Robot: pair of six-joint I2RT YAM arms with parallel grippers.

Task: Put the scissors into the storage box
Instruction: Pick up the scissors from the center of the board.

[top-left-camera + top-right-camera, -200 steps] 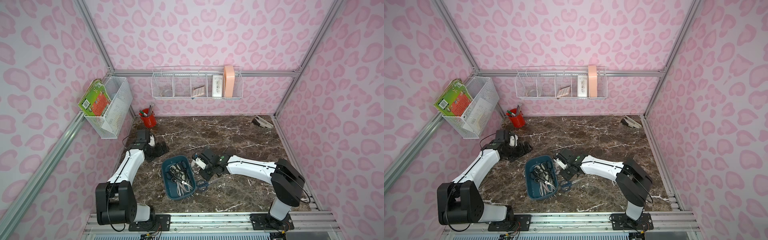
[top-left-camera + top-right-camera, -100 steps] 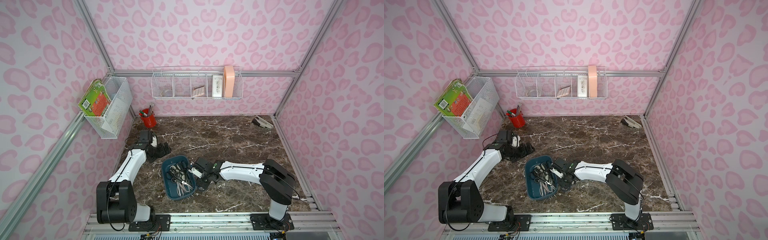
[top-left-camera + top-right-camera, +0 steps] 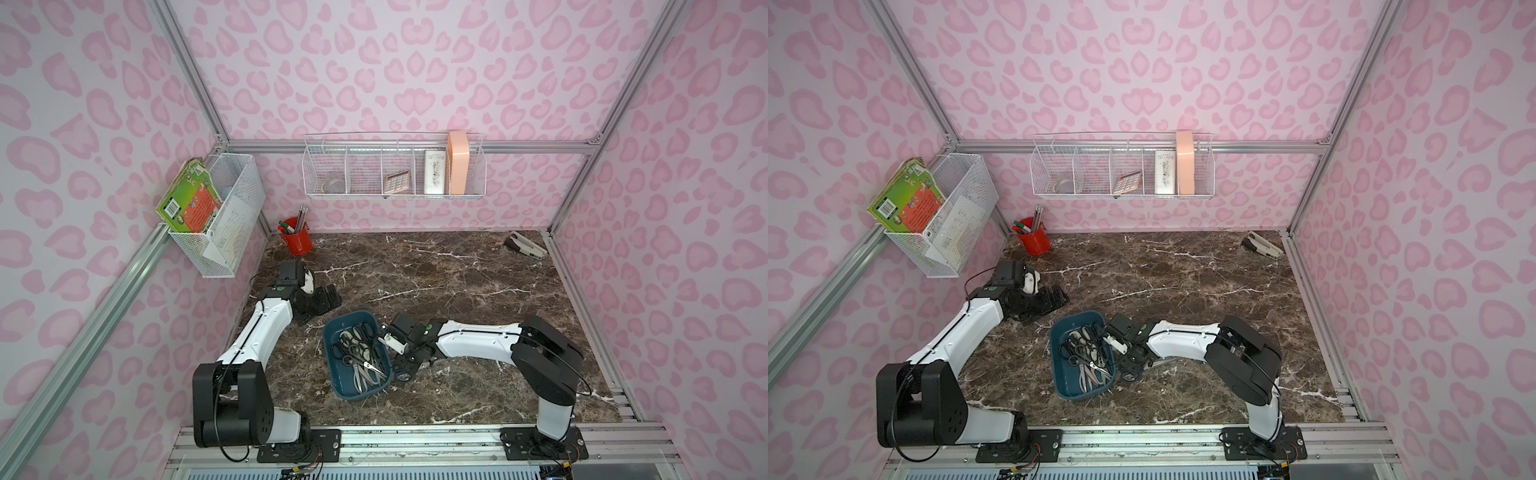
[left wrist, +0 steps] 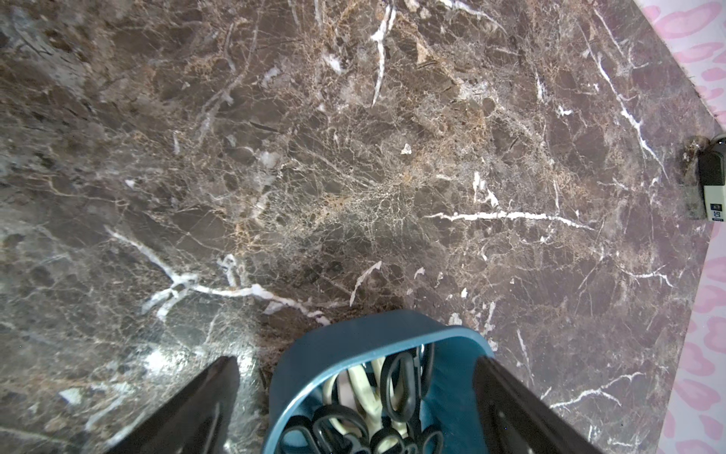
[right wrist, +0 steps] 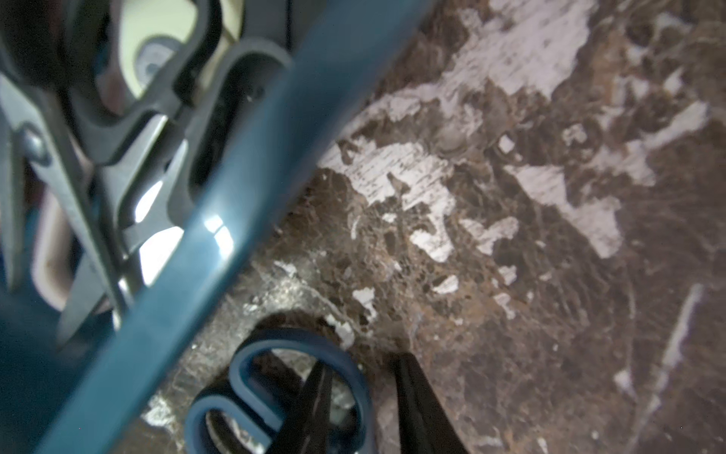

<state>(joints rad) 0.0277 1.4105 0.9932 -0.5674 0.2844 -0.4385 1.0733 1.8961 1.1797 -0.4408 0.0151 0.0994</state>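
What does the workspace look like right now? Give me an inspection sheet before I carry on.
Surface: dark marble-look table; no spills seen.
Job's things: storage box holds a heap of scissors; blue-handled scissors lie on the table beside its wall.
Clutter: red pencil cup and stapler near the back wall.
Grippers: right gripper low at the blue handle, fingers apart, astride one loop; left gripper open, empty, away from the box.
Cables: black cable loops on the arms; none across the table.
Surroundings: white wire baskets on pink patterned walls.
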